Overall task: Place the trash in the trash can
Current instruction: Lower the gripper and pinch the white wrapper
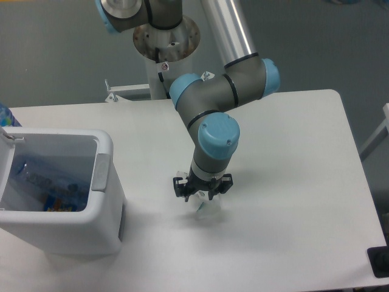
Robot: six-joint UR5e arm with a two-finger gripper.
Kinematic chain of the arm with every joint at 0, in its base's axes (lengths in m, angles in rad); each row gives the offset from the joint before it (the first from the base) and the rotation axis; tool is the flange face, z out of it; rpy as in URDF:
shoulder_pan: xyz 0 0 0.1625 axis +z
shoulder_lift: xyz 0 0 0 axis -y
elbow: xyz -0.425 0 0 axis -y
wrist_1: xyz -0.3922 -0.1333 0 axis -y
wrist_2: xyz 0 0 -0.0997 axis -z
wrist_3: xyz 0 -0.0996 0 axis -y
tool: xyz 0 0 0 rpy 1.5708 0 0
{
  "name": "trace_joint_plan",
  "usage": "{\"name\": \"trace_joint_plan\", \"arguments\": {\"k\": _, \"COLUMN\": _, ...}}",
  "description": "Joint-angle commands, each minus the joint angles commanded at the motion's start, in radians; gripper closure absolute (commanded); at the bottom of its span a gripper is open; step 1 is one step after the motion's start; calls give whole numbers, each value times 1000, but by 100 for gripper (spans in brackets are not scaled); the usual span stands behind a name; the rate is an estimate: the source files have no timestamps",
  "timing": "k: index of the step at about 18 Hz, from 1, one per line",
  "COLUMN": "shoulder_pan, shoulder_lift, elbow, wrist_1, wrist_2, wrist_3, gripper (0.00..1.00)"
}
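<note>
- The end effector (202, 190) points straight down over the middle of the counter (292, 182), its dark fingers (180, 187) spread to either side.
- Directly under it lies the carton (205, 207), a flattened white piece with a bit of green print, resting on the counter surface.
- The end effector sits over the carton's far end, but I cannot tell whether its fingers touch the carton or have any hold of it.
- The arm (219, 103) rises from the end effector through a grey wrist with light-blue caps, then bends back to a silver tube and a round base at the far edge of the counter.
- The trash can (103, 182), a white bin with a thick rim and a grey side handle, stands at the near left of the counter, well apart from the carton.
- Inside the trash can lies the bottle (30, 176), clear crushed plastic, with a blue and orange wrapper (61, 202) beside it on the bottom.
- A small metal bracket (112, 92) sticks out at the far edge of the counter, left of the base.
</note>
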Motion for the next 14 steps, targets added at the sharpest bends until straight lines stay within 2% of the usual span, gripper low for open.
{"name": "trace_joint_plan", "arguments": {"k": 3, "shoulder_pan": 0, "shoulder_lift": -2, "elbow": 0, "wrist_1": 0, "wrist_2": 8, "wrist_3": -14, "gripper": 81}}
{"name": "trace_joint_plan", "arguments": {"k": 6, "shoulder_pan": 2, "shoulder_lift": 2, "elbow": 3, "wrist_1": 2, "wrist_2": 12, "wrist_3": -14, "gripper": 90}}
{"name": "trace_joint_plan", "arguments": {"k": 9, "shoulder_pan": 2, "shoulder_lift": 3, "elbow": 11, "wrist_1": -2, "wrist_2": 12, "wrist_3": -8, "gripper": 94}}
{"name": "trace_joint_plan", "arguments": {"k": 14, "shoulder_pan": 11, "shoulder_lift": 11, "elbow": 20, "wrist_1": -3, "wrist_2": 5, "wrist_3": -3, "gripper": 95}}
